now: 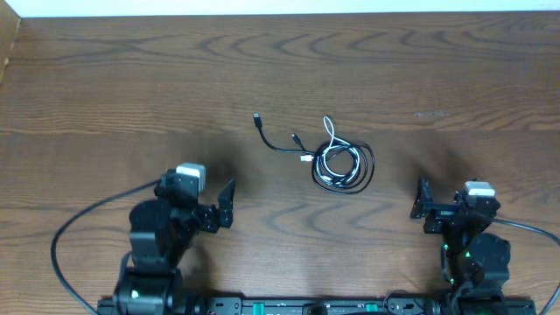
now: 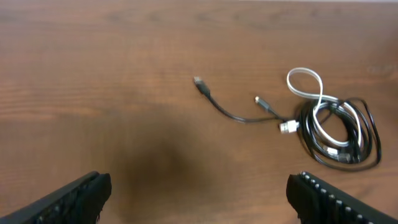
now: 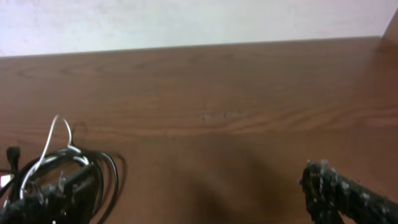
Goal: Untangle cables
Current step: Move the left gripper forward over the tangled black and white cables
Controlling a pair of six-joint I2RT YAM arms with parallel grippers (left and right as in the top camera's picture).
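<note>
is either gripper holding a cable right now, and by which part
Nothing is held: left gripper and right gripper are open, clear of the tangled black cable and white cable.

The wooden table (image 1: pixel 105 87) is open across the whole upper band and both upper corners of the overhead frame, giving wide passage there. The one obstacle lies just right of centre: a coiled black cable (image 1: pixel 369 164) wound with a white cable (image 1: pixel 332 136), its black tail running up-left. Bare wood separates it from the left gripper (image 1: pixel 220 208) at lower left and the right gripper (image 1: pixel 423 208) at lower right.
</note>
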